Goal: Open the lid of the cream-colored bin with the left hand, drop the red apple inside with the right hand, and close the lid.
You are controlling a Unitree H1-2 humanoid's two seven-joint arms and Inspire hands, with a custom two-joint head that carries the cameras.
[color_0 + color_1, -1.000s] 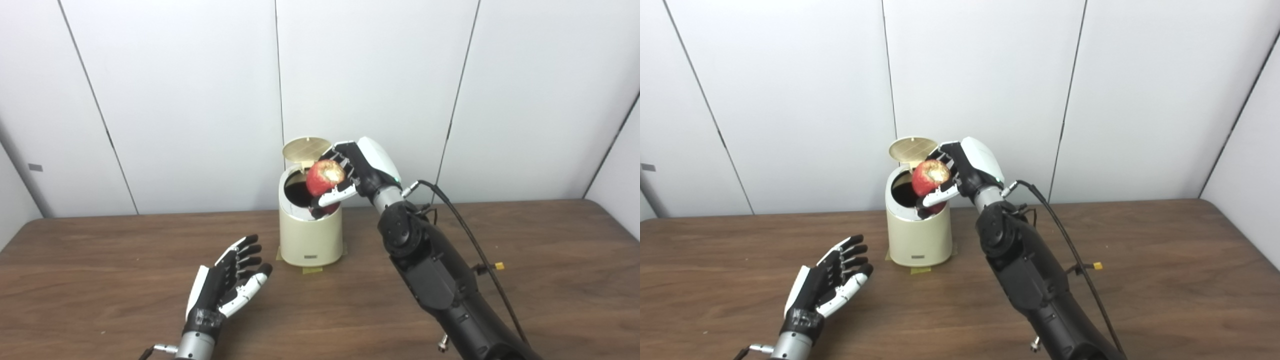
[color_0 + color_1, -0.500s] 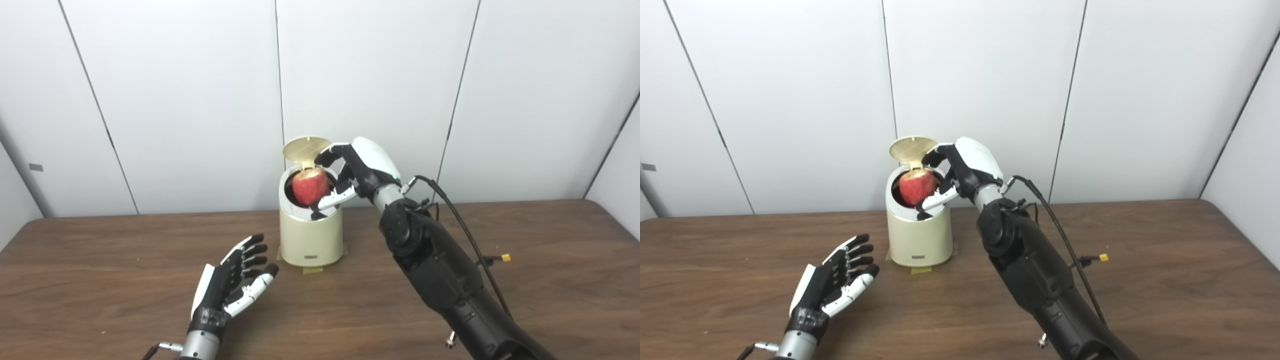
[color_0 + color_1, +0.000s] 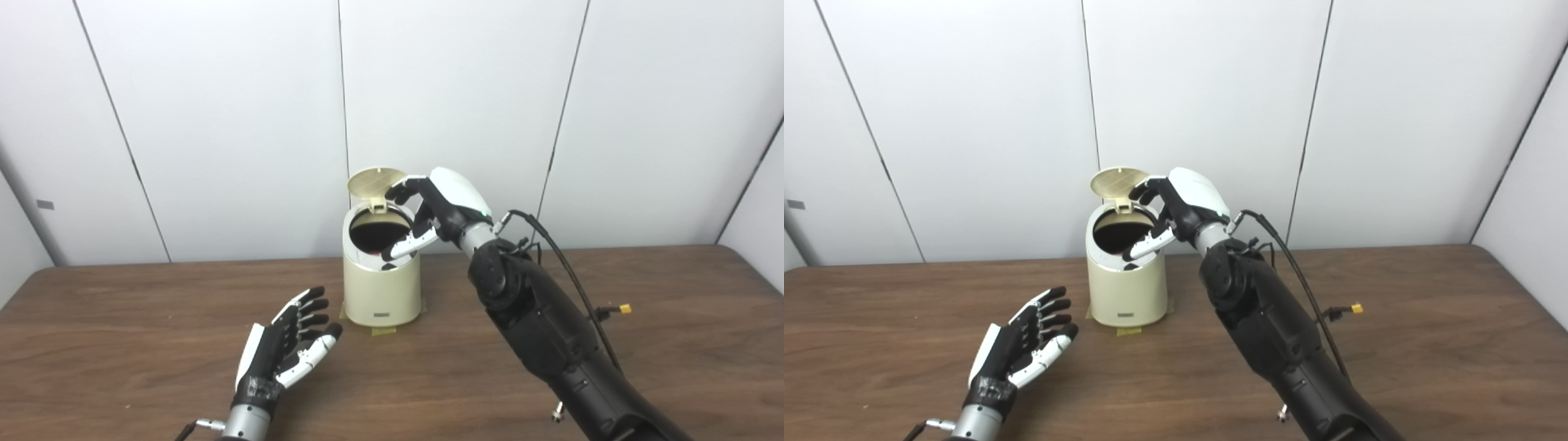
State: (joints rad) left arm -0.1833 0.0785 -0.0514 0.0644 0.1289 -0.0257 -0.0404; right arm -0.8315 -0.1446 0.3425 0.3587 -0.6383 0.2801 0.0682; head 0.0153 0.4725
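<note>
Right hand point(image 3: 432, 211) spread empty over open bin point(image 3: 381, 288); front label point(image 3: 381, 315) unreadable; left hand point(image 3: 285, 352) open

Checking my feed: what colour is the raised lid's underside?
Pale tan-yellow with a grid pattern, clearest in the left eye view.

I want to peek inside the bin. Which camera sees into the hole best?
The left eye view: the bin shows slightly more of its dark opening there. The right eye view shows the same hole, with the right hand crowding its edge.

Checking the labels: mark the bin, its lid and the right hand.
bin point(image 3: 381, 293), left eye view, front wall.
lid point(image 3: 375, 182), left eye view, raised inner face.
right hand point(image 3: 1182, 205), right eye view, back of the hand, over the bin's mouth.
</note>
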